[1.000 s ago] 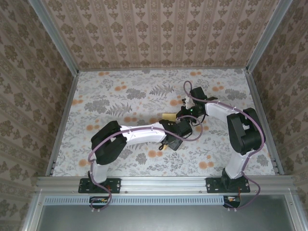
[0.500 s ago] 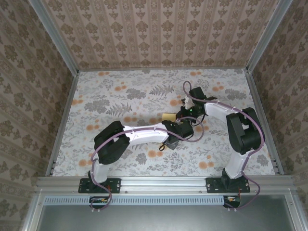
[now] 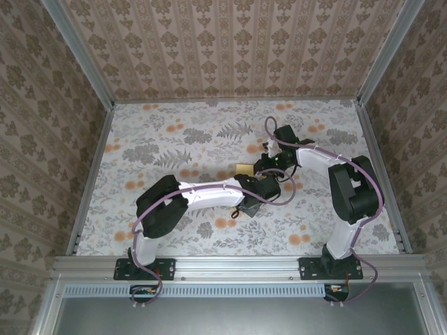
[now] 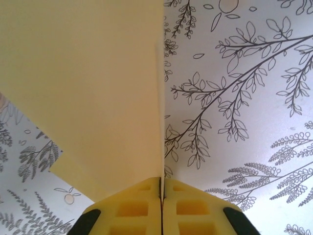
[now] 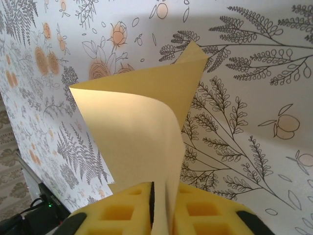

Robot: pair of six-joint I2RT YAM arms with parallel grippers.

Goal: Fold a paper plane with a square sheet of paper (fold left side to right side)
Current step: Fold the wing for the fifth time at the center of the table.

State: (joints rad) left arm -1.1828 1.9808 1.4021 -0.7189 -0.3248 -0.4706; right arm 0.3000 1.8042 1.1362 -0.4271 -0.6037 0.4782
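Note:
The square sheet of paper (image 3: 244, 169) is plain yellow and partly folded, held up above the flowered cloth between the two arms' wrists at the table's middle. In the left wrist view my left gripper (image 4: 161, 180) is shut on the paper's (image 4: 88, 83) straight edge, which rises from the pads as a flat panel to the upper left. In the right wrist view the paper (image 5: 137, 127) curls up from between my right gripper's (image 5: 164, 188) pads. Those jaws stand slightly apart, with a dark gap beside the sheet. A pointed corner of the paper shows at the top.
The flowered tablecloth (image 3: 174, 139) covers the whole table. Metal rails (image 3: 91, 174) and patterned walls close in the left, right and far sides. Both forearms reach in toward the middle, close to each other.
My left jaws have closed onto the paper's edge. The right jaws, shut before, have eased slightly apart. The left arm shifted a little; the paper stays in the same spot.

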